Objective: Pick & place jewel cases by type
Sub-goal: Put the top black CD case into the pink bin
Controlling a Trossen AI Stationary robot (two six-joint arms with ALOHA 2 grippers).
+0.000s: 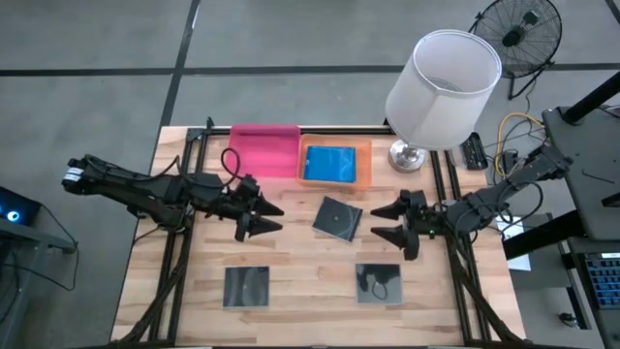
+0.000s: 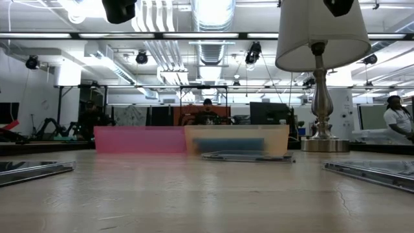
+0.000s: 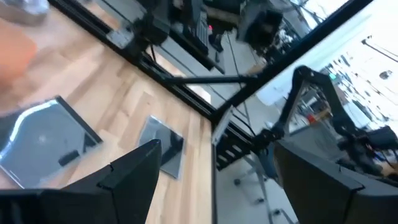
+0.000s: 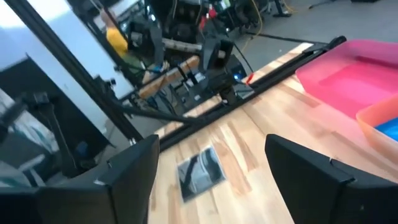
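While both arms hang over the wooden surface (image 1: 291, 310), contents run as follows. Lamp w/ white shade (image 1: 444, 87) at far right edge, base beside the trays. Pink tray (image 1: 263, 150) at far edge, nothing visible in it; orange tray (image 1: 361, 165) touching its right side, holding a blue jewel case (image 1: 329, 164). Left gripper (image 1: 269, 218) mid-surface, left of centre, fingers spread apart, nothing between them. Right gripper (image 1: 387, 221) right of centre, facing the left one, fingers parted, nothing held. Dark square case (image 1: 338, 217) lies tilted between the two grippers, touching neither. Second dark case (image 1: 247, 287) near front edge, left; third dark case (image 1: 378, 283) near front edge, right; both flat, well apart. Only one blue case can be made out; whether more lie stacked under it, can't tell.
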